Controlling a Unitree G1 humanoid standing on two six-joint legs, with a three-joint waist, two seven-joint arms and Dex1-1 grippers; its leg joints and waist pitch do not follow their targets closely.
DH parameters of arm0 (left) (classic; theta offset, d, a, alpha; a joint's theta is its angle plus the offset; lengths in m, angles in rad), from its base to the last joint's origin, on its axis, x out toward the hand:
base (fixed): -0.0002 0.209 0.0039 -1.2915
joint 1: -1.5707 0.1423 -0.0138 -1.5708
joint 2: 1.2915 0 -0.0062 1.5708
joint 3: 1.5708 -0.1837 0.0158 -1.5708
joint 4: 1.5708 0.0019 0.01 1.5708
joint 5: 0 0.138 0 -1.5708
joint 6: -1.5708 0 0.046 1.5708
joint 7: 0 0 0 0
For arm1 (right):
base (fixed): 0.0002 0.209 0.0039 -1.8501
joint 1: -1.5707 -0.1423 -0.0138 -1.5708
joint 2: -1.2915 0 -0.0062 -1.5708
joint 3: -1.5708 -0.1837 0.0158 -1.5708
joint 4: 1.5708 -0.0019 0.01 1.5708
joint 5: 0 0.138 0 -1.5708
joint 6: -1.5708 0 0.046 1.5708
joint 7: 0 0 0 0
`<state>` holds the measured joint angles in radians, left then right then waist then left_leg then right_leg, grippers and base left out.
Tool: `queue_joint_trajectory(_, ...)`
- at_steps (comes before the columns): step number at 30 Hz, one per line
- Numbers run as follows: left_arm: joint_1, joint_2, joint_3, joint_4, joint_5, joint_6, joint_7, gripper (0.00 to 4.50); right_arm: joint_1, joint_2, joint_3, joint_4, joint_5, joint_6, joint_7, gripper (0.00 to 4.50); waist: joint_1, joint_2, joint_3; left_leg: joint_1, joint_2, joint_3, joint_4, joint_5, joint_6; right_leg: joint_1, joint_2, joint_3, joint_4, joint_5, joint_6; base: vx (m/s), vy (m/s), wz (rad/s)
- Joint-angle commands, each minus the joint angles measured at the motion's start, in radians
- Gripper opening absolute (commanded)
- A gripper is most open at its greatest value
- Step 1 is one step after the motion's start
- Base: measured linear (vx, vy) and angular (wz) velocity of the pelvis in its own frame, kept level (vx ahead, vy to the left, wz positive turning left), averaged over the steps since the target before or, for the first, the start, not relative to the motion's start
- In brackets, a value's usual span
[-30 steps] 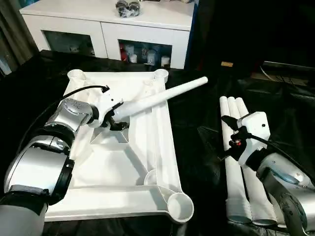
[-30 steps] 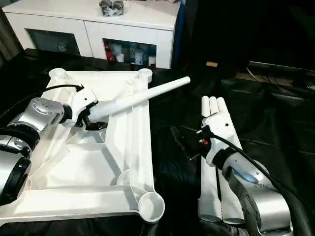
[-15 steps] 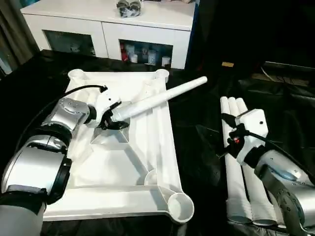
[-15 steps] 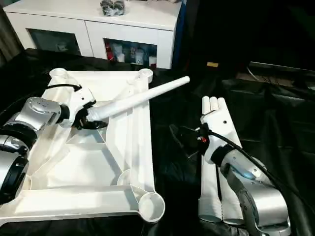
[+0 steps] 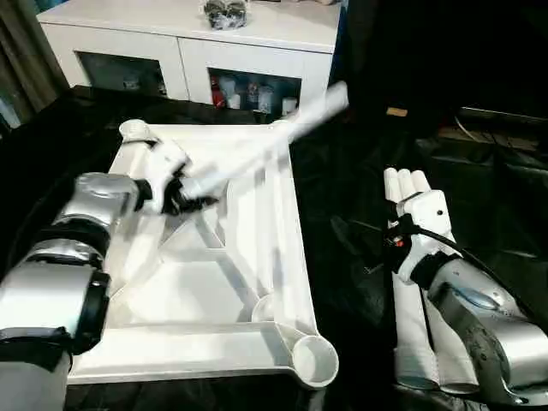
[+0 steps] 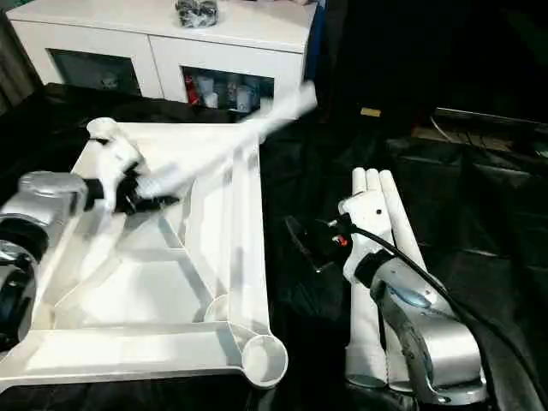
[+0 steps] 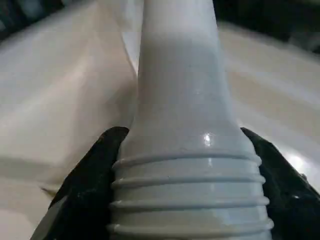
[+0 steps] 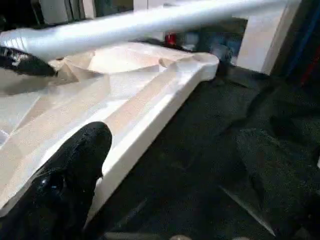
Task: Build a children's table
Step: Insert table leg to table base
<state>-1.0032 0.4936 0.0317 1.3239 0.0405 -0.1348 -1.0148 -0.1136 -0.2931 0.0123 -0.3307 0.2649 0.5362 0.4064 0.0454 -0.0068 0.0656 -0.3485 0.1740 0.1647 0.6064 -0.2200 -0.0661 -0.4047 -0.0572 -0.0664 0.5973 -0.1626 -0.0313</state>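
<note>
The left gripper (image 5: pixel 181 193), jaws clamped on the ribbed end of a long white tubular leg (image 5: pixel 261 150), is angling its long axis up over the white ribbed plastic tabletop (image 5: pixel 205 291) away from the near corner socket (image 5: pixel 314 358), while the right gripper (image 6: pixel 312 241), jaws apart, is hovering beside three spare legs (image 5: pixel 409 282).

1. The tabletop (image 5: pixel 214 282) is plain white, its underside crossed by raised white ribs
2. The leg (image 5: pixel 257 154) held over it is white, with ringed grooves at its thick end
3. The three legs (image 5: pixel 409 282) lying together are white too
4. The cloth (image 5: pixel 351 214) beneath everything is black
5. The left end effector (image 5: pixel 184 193) has black fingers (image 7: pixel 87 185)
6. The forearms (image 5: pixel 98 201) are silver
7. The cabinet (image 5: pixel 193 51) behind is white
</note>
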Motion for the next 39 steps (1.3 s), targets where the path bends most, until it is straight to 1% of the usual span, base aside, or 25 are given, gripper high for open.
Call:
queue_joint_trajectory(1, 0.011, 0.003, 0.034, -0.045, -0.047, -0.024, -0.02, 2.93, -0.006, 0.01, 0.01, 0.012, -0.002, -0.02, -0.013, 4.5, 0.007, 0.0, -0.075, 0.005, 0.055, -0.015, -0.071, -0.058, 0.049, 0.064, -0.098, 0.058, -0.051, -0.131, -0.239, 0.0, 0.0, 0.0)
queue_joint_trajectory(6, 0.065, -0.025, 0.073, -0.149, -0.102, -0.039, 0.004, 2.93, -0.012, 0.051, 0.017, 0.03, -0.012, -0.048, -0.041, 4.5, 0.017, 0.0, -0.074, 0.005, 0.056, -0.011, -0.073, -0.069, 0.035, 0.062, -0.1, 0.059, -0.049, -0.125, -0.241, 0.0, 0.0, 0.0)
queue_joint_trajectory(7, 0.103, -0.046, 0.087, -0.229, -0.128, -0.038, 0.025, 2.93, -0.011, 0.064, 0.021, 0.035, -0.021, -0.062, -0.053, 4.5, 0.02, 0.002, -0.075, 0.004, 0.053, -0.011, -0.072, -0.066, 0.034, 0.064, -0.099, 0.058, -0.048, -0.124, -0.24, 0.0, 0.0, 0.0)
queue_joint_trajectory(8, 0.193, -0.098, 0.108, -0.422, -0.166, -0.003, 0.11, 2.93, -0.009, 0.093, 0.02, 0.042, -0.027, -0.076, -0.082, 4.5, 0.023, 0.002, -0.078, 0.002, 0.067, -0.015, -0.073, -0.057, 0.028, 0.066, -0.108, 0.06, -0.038, -0.089, -0.254, 0.0, 0.0, 0.0)
queue_joint_trajectory(11, 0.283, -0.149, 0.124, -0.624, -0.192, 0.069, 0.199, 2.93, -0.006, 0.118, 0.017, 0.048, -0.031, -0.086, -0.108, 4.5, 0.027, -0.001, -0.078, 0.003, 0.06, -0.006, -0.069, -0.054, 0.039, 0.059, -0.098, 0.058, -0.04, -0.084, -0.261, 0.0, 0.0, 0.0)
queue_joint_trajectory(14, 0.389, -0.221, 0.138, -0.853, -0.21, 0.133, 0.32, 2.93, -0.004, 0.147, 0.01, 0.058, -0.042, -0.097, -0.152, 4.5, 0.026, -0.004, -0.074, -0.002, 0.058, -0.007, -0.07, -0.077, 0.036, 0.06, -0.095, 0.055, -0.047, -0.139, -0.236, 0.0, 0.0, 0.0)
queue_joint_trajectory(18, 0.461, -0.263, 0.133, -0.971, -0.213, 0.183, 0.378, 2.93, -0.012, 0.167, 0.001, 0.084, -0.053, -0.106, -0.187, 4.5, 0.022, -0.008, -0.067, -0.001, 0.052, -0.007, -0.073, -0.129, 0.018, 0.054, -0.09, 0.055, -0.067, -0.291, -0.17, 0.0, 0.0, 0.0)
queue_joint_trajectory(21, 0.535, -0.288, 0.11, -1.102, -0.217, 0.262, 0.421, 2.93, -0.016, 0.181, 0.006, 0.099, -0.061, -0.111, -0.192, 4.5, 0.016, -0.008, -0.07, -0.009, 0.051, -0.009, -0.071, -0.089, 0.022, 0.05, -0.085, 0.056, -0.063, -0.252, -0.151, 0.0, 0.0, 0.0)
queue_joint_trajectory(22, 0.538, -0.289, 0.109, -1.108, -0.217, 0.266, 0.423, 2.93, -0.017, 0.181, 0.006, 0.099, -0.06, -0.111, -0.192, 4.5, 0.014, -0.008, -0.071, -0.016, 0.047, -0.008, -0.066, -0.043, 0.036, 0.047, -0.081, 0.055, -0.063, -0.201, -0.157, 0.0, 0.0, 0.0)
queue_joint_trajectory(23, 0.543, -0.292, 0.107, -1.119, -0.217, 0.275, 0.428, 2.93, -0.017, 0.182, 0.005, 0.097, -0.057, -0.108, -0.192, 4.5, 0.014, -0.011, -0.08, -0.027, 0.033, -0.002, -0.05, 0.067, 0.08, 0.037, -0.069, 0.05, -0.056, -0.066, -0.177, 0.0, 0.0, 0.0)
queue_joint_trajectory(25, 0.551, -0.297, 0.104, -1.141, -0.223, 0.294, 0.438, 2.93, -0.016, 0.184, 0.003, 0.095, -0.052, -0.102, -0.193, 4.5, 0.018, -0.01, -0.108, -0.047, 0.008, 0.003, -0.012, 0.272, 0.194, 0.02, -0.055, 0.036, -0.036, 0.215, -0.223, -0.034, -0.001, 0.03)
queue_joint_trajectory(26, 0.559, -0.299, 0.101, -1.163, -0.227, 0.312, 0.45, 2.93, -0.015, 0.185, 0.003, 0.095, -0.051, -0.101, -0.196, 4.5, 0.016, -0.014, -0.126, -0.075, -0.009, 0.001, 0.01, 0.428, 0.288, 0.006, -0.041, 0.022, -0.021, 0.447, -0.248, -0.059, 0.0, 0.04)
queue_joint_trajectory(27, 0.565, -0.301, 0.098, -1.178, -0.229, 0.324, 0.46, 2.93, -0.014, 0.185, 0.002, 0.094, -0.052, -0.099, -0.198, 4.5, 0.019, -0.009, -0.136, -0.082, -0.013, -0.001, 0.022, 0.48, 0.324, -0.006, -0.035, 0.013, -0.016, 0.537, -0.254, -0.083, 0.015, 0.02)
queue_joint_trajectory(28, 0.57, -0.302, 0.096, -1.191, -0.23, 0.335, 0.467, 2.93, -0.013, 0.185, 0.002, 0.094, -0.052, -0.1, -0.2, 4.5, 0.016, -0.007, -0.15, -0.104, -0.019, -0.006, 0.036, 0.521, 0.38, -0.017, -0.023, -0.004, -0.018, 0.619, -0.247, -0.128, 0.016, 0.06)
queue_joint_trajectory(29, 0.575, -0.302, 0.095, -1.203, -0.231, 0.345, 0.473, 2.93, -0.012, 0.184, 0.003, 0.095, -0.052, -0.101, -0.202, 4.5, 0.019, 0.003, -0.149, -0.116, -0.007, -0.007, 0.041, 0.5, 0.411, -0.046, -0.017, -0.02, -0.042, 0.526, -0.235, -0.128, 0.016, 0.06)
queue_joint_trajectory(30, 0.578, -0.303, 0.094, -1.208, -0.232, 0.351, 0.475, 2.93, -0.012, 0.184, 0.003, 0.095, -0.052, -0.101, -0.203, 4.5, 0.024, 0.007, -0.139, -0.111, -0.002, 0.027, 0.074, 0.33, 0.366, -0.106, 0.01, -0.007, -0.114, 0.254, -0.164, -0.181, 0.024, -0.02)
queue_joint_trajectory(31, 0.582, -0.302, 0.092, -1.214, -0.231, 0.355, 0.476, 2.93, -0.011, 0.183, 0.003, 0.095, -0.052, -0.102, -0.204, 4.5, 0.024, 0.018, -0.142, -0.113, -0.004, 0.026, 0.08, 0.235, 0.337, -0.104, 0.007, -0.006, -0.134, 0.109, -0.135, -0.107, 0.015, -0.08)
queue_joint_trajectory(32, 0.587, -0.302, 0.09, -1.224, -0.234, 0.367, 0.477, 2.93, -0.01, 0.183, 0.003, 0.096, -0.053, -0.103, -0.205, 4.5, 0.026, 0.032, -0.135, -0.116, 0.021, 0.015, 0.063, 0.114, 0.285, -0.106, 0.016, -0.023, -0.163, -0.157, -0.053, -0.212, 0.054, -0.29)
queue_joint_trajectory(33, 0.591, -0.302, 0.088, -1.234, -0.235, 0.378, 0.48, 2.93, -0.009, 0.184, 0.002, 0.096, -0.054, -0.103, -0.204, 4.5, 0.014, 0.036, -0.118, -0.11, 0.064, 0.016, 0.04, -0.014, 0.272, -0.131, 0.044, -0.064, -0.156, -0.351, 0.019, -0.229, 0.05, -0.47)
queue_joint_trajectory(34, 0.595, -0.299, 0.082, -1.242, -0.227, 0.386, 0.487, 2.93, -0.008, 0.185, 0.001, 0.095, -0.056, -0.103, -0.205, 4.5, 0.015, 0.047, -0.11, -0.123, 0.121, -0.002, -0.014, -0.096, 0.282, -0.114, 0.051, -0.075, -0.082, -0.391, 0.043, -0.361, 0.053, -0.6)
queue_joint_trajectory(35, 0.598, -0.301, 0.083, -1.251, -0.229, 0.389, 0.492, 2.93, -0.008, 0.187, 0.0, 0.095, -0.055, -0.102, -0.207, 4.5, 0.056, 0.038, -0.082, -0.165, 0.259, -0.003, -0.157, -0.348, 0.222, -0.065, 0.024, -0.072, 0.241, -0.358, 0.041, -0.255, 0.014, -0.39)
queue_joint_trajectory(36, 0.598, -0.301, 0.083, -1.251, -0.229, 0.389, 0.492, 2.93, -0.008, 0.187, 0.0, 0.095, -0.055, -0.102, -0.207, 4.5, 0.097, 0.037, -0.064, -0.183, 0.237, 0.049, -0.176, -0.508, 0.15, -0.067, 0.021, -0.081, 0.287, -0.388, 0.015, -0.258, -0.044, -0.11)
queue_joint_trajectory(37, 0.6, -0.301, 0.084, -1.263, -0.235, 0.41, 0.501, 2.93, -0.008, 0.188, -0.002, 0.093, -0.054, -0.1, -0.209, 4.5, 0.135, 0.019, -0.057, -0.211, 0.183, 0.097, -0.178, -0.729, 0.039, 0.004, 0.007, -0.061, 0.315, -0.464, 0.005, -0.219, -0.136, 0.12)
queue_joint_trajectory(38, 0.6, -0.298, 0.084, -1.271, -0.238, 0.436, 0.512, 2.93, -0.008, 0.189, -0.003, 0.093, -0.053, -0.099, -0.21, 4.5, 0.153, 0.007, -0.101, -0.192, 0.148, 0.151, -0.045, -0.542, -0.094, 0.026, -0.019, 0.065, 0.305, -0.701, 0.064, -0.219, -0.136, 0.12)
queue_joint_trajectory(39, 0.599, -0.297, 0.085, -1.274, -0.247, 0.451, 0.51, 2.93, -0.008, 0.189, -0.003, 0.093, -0.052, -0.097, -0.212, 4.5, 0.085, -0.052, -0.06, -0.076, 0.061, 0.014, 0.31, -0.211, -0.046, -0.165, -0.19, 0.152, -0.057, -1.337, 0.125, -0.14, -0.13, 0.12)
